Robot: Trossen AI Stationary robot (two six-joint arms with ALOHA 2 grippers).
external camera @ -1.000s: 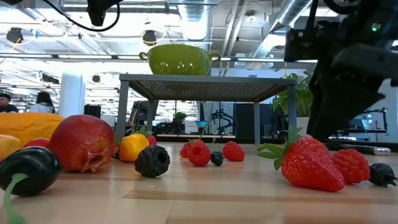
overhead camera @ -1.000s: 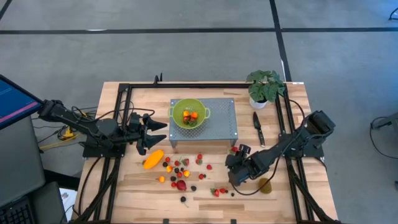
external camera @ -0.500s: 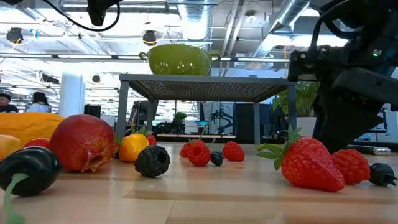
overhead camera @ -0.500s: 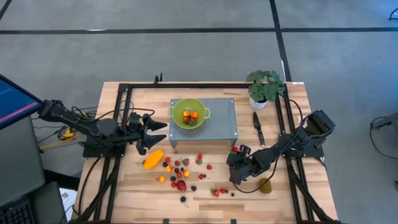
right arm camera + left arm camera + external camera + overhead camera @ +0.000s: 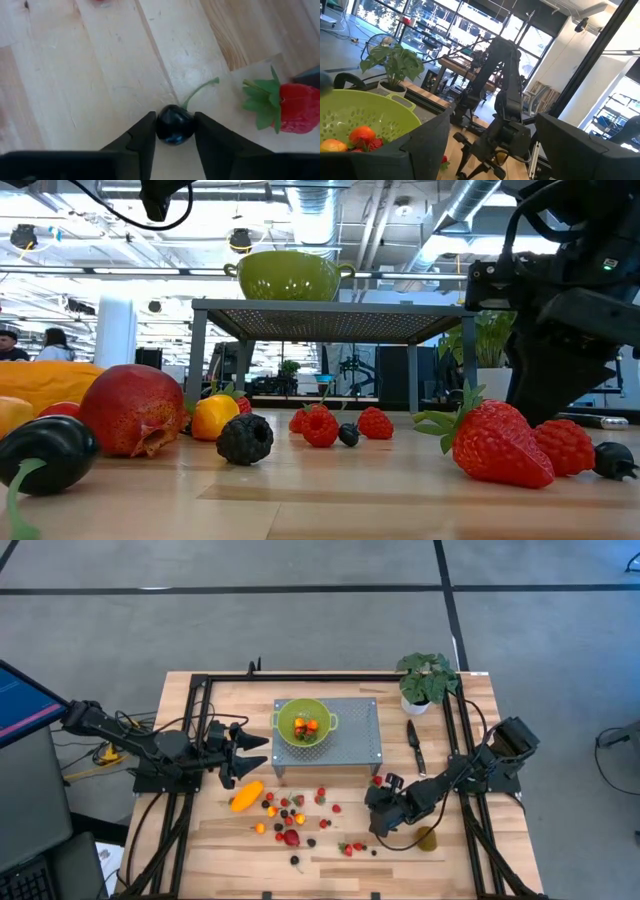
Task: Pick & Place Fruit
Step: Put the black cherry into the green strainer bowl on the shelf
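Note:
Small red, orange and dark berries (image 5: 300,812) lie scattered on the near half of the wooden table. Among them are a long orange-yellow fruit (image 5: 246,796), a red round fruit (image 5: 291,837) and a brown-green oval (image 5: 427,838). My right gripper (image 5: 377,828) is low over the near right part of the table, shut on a dark cherry (image 5: 175,126); a strawberry (image 5: 295,107) lies beside it. My left gripper (image 5: 252,752) waits open, left of the grey mesh stand. My right gripper pinches the dark cherry by its round body (image 5: 175,129) between the two fingers (image 5: 145,137), coming down at it from above. The green stem (image 5: 200,92) sticks out past the fingertips. The wood is close behind it; whether the cherry is lifted clear, I cannot tell.
A green colander (image 5: 302,724) with a few orange and red pieces sits on the grey mesh stand (image 5: 355,730) at the table's middle. A black-handled knife (image 5: 414,745) and a potted plant (image 5: 427,678) are at the far right. Black rails (image 5: 190,740) run along both sides.
My right gripper has sunk a little toward the table, near the strawberries, and has stayed there for the last half second. The fruit on the table lies as before.

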